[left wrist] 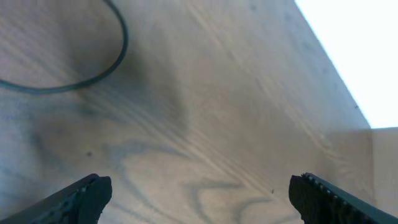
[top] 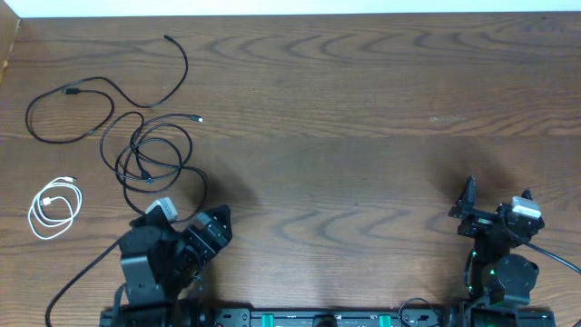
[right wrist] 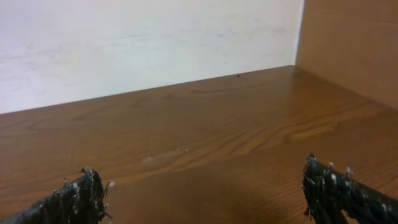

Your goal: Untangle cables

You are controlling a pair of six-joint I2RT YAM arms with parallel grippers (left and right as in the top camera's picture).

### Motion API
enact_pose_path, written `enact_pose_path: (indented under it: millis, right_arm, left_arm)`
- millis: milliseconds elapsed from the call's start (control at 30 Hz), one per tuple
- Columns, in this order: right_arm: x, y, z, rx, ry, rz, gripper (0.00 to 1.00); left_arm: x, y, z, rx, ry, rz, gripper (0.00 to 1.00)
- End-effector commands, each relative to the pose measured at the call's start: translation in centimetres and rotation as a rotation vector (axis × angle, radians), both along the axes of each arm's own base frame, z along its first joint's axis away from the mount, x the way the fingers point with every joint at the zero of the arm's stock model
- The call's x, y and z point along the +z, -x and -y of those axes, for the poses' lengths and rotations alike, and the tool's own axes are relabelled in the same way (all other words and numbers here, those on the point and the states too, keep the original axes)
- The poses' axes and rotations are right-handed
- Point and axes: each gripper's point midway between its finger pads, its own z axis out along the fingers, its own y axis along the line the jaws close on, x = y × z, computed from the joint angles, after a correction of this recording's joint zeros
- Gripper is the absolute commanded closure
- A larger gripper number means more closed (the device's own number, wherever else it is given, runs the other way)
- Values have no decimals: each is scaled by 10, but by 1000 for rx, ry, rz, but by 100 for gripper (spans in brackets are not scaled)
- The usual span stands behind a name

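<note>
The cables lie at the table's left in the overhead view. One long black cable [top: 71,92] runs in a wide curve along the far left. A second black cable [top: 145,178] is bunched in overlapping loops just beyond my left gripper [top: 186,218]. A white cable [top: 36,213] is coiled apart near the left edge. My left gripper [left wrist: 199,199] is open over bare wood, with one black loop [left wrist: 118,56] ahead to its left. My right gripper [top: 495,207] [right wrist: 202,193] is open far to the right, with nothing between its fingers.
The wooden table [top: 363,109] ends at a pale wall [right wrist: 143,43] at the back. A brown side panel [right wrist: 348,43] stands at the right. Thicker black cables of the arms trail off the front edge at the left arm and off the right side at the right arm.
</note>
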Motion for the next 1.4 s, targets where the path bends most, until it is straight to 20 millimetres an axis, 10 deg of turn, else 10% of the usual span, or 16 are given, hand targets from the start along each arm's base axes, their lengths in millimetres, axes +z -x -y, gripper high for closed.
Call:
enact_pose_path:
  millis: [0, 767, 1367]
  right_arm:
    - [-1, 0, 1, -2, 12, -2, 1]
    - [-1, 0, 1, -2, 12, -1, 1]
    - [-1, 0, 1, -2, 12, -1, 1]
  left_arm:
    - [9, 2, -2, 17, -24, 88, 4]
    - [86, -25, 1, -112, -373, 651, 4]
    - [14, -48, 0, -215, -604, 637, 4]
